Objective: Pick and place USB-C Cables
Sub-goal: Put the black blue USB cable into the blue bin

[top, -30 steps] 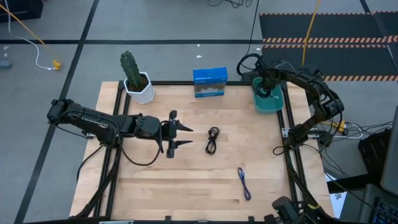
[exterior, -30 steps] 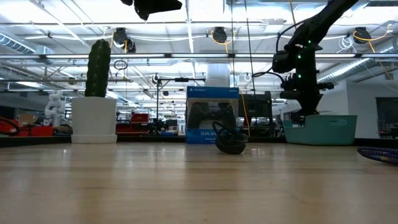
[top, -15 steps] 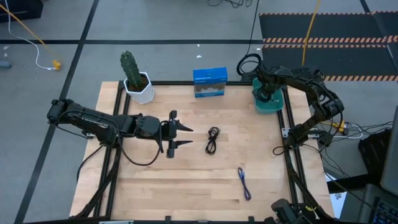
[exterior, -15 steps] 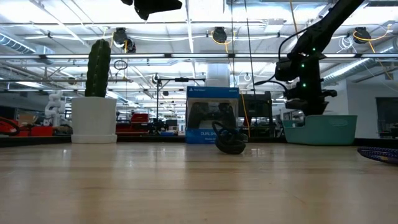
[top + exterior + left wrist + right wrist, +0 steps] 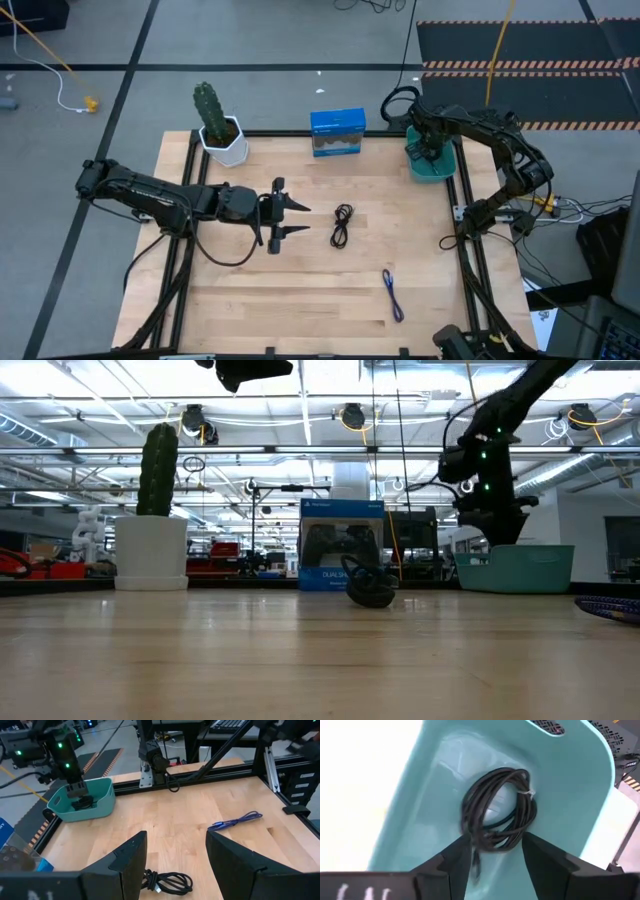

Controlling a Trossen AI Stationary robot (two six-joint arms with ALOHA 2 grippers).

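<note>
A teal bin [image 5: 434,174] stands at the table's far right corner. A black coiled USB-C cable [image 5: 499,810] lies on its floor. My right gripper [image 5: 492,850] hangs open over the bin, pointing down, with its fingertips on either side of the coil's edge. A second black USB-C cable [image 5: 342,224] lies bundled at the table's middle. A blue-purple cable [image 5: 393,294] lies toward the near right. My left gripper [image 5: 305,220] hovers open just left of the black bundle [image 5: 167,882], with nothing between its fingers.
A cactus in a white pot [image 5: 215,128] and a blue controller box [image 5: 337,132] stand along the far edge. Black frame rails run along the table's sides. Bare wood lies between the two loose cables and the bin [image 5: 102,802].
My right gripper has opened over the teal bin and let go of the black coiled cable, which now lies on the bin's floor. The gripper has stayed above the bin.
</note>
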